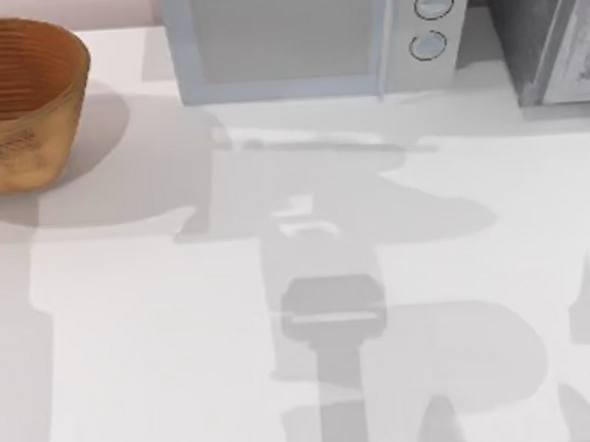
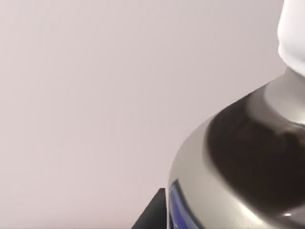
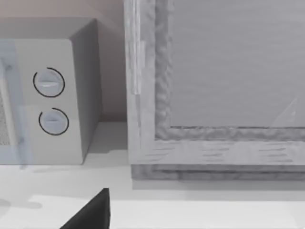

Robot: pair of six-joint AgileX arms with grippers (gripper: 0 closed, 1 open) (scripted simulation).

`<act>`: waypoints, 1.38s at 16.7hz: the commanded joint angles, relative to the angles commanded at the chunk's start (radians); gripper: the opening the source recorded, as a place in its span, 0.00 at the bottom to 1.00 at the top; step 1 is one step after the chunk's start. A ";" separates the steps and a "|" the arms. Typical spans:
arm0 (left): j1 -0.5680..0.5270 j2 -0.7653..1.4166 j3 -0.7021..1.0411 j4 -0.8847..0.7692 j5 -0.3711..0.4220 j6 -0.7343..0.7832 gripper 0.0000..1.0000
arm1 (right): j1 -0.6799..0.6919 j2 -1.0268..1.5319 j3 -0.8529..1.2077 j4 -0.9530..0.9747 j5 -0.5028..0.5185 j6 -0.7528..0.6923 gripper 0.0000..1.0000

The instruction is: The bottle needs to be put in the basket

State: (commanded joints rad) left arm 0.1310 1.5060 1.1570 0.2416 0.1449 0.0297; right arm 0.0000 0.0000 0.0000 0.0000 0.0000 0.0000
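The table carried only the arms' shadows on its open white surface, which left plenty of room to work. At its back, to the right of the microwave, stood a grey framed cabinet. The basket sat upright well to the left of the microwave, its mouth open upward so that something could be lowered straight in. The bottle was up off the table, and the left wrist view had it very close, with its silver shoulder, grey neck and white cap against a plain wall. From that we judged our left end effector was closed around the bottle's body, low on it, so that the cap end stayed free. We could not place the bottle against the microwave, so we took the carry to the basket as not yet done. Our right end effector hung low in front of the microwave's dials and the cabinet, away from the basket and apparently idle. We could not tell whether it was wide or narrow.
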 joint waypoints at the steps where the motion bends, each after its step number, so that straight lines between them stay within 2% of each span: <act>1: 0.000 0.003 0.001 0.003 0.000 0.000 0.00 | 0.000 0.000 0.000 0.000 0.000 0.000 1.00; 9: -0.011 0.189 0.031 0.162 -0.012 -0.003 0.00 | 0.000 0.000 0.000 0.000 0.000 0.000 1.00; 14: -0.012 0.202 0.034 0.174 -0.013 -0.004 0.00 | 0.000 0.000 0.000 0.000 0.000 0.000 1.00; 23: -0.012 0.202 0.034 0.174 -0.013 -0.004 0.68 | 0.000 0.000 0.000 0.000 0.000 0.000 1.00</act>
State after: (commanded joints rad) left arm 0.1186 1.7076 1.1909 0.4160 0.1318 0.0260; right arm 0.0000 0.0000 0.0000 0.0000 0.0000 0.0000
